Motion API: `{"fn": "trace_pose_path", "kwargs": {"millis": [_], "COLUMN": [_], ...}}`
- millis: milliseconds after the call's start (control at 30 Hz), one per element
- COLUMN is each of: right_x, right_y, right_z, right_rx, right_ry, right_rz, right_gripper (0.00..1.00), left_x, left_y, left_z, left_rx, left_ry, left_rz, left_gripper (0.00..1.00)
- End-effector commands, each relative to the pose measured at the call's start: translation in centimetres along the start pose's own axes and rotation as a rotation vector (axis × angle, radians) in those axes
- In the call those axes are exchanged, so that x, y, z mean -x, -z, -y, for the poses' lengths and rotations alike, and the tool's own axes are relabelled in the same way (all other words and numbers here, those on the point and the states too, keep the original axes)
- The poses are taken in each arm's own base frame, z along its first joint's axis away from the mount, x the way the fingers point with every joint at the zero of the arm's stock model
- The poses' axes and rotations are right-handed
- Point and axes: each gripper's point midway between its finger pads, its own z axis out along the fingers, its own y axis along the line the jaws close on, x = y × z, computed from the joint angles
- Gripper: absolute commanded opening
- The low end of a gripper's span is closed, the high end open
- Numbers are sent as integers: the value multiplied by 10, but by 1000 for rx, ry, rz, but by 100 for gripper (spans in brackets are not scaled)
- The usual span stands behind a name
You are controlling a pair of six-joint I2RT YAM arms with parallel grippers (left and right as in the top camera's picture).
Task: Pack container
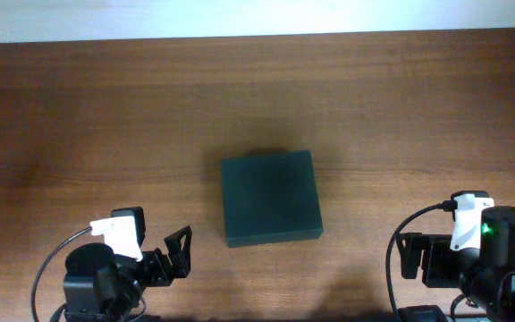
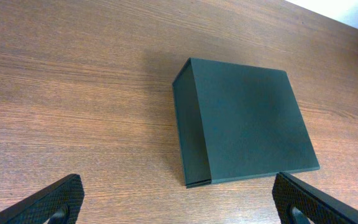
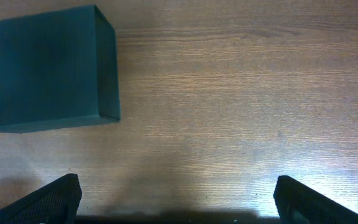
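The container [image 1: 269, 197] sits shut and flat near the middle of the table [image 1: 79, 107], with nothing else on the wood in any view, so whether packing is over or not begun cannot be told. The left gripper [image 1: 175, 255] waits at about 8 o'clock from it and the right gripper [image 1: 411, 259] at about 4 o'clock, both well apart from it. Each has its fingers spread wide with nothing between them, as the wrist views confirm for the left gripper [image 2: 179, 211] and the right gripper [image 3: 179, 208]. The main risk, as I judge it, is the box's width. It looks broad against the jaw span, so a grasp across the body may only pinch the corners and let it slip or twist. A push from one side alone would likely slide it over the smooth wood instead of holding it, most of all if the other arm is not bracing the opposite wall. Opening the flap is also chancy. The dark matte surface hides the seam, with only a thin line showing along the low edge nearest the left wrist camera, and I cannot tell which side carries the hinge. A fingertip set on the wrong edge would drag or tip the whole box. Coming down too steeply could press the lid in or jam a finger against the table.
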Motion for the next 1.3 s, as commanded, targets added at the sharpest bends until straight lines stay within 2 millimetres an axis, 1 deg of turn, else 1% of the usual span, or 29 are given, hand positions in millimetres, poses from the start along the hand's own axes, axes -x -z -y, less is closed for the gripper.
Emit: {"fn": "trace_pose_path", "kwargs": {"millis": [0,1100,1200,1267], "right_x": [0,0,0,7], "right_y": [0,0,4,11], "right_z": [0,0,2,5], "right_rx": [1,1,-4,-21], "right_ry": [-10,-9,-8,-6], "right_rz": [5,7,34,103], "right_gripper": [99,99,99,99], "left_x": [0,0,0,0], "left_y": [-1,-1,-1,-1], "left_z": [0,0,0,0], "left_rx": [0,-1,0,0], "left_ry": [-3,-4,-3,-4], "left_rz": [4,3,3,3], "left_gripper": [99,99,99,99]}}
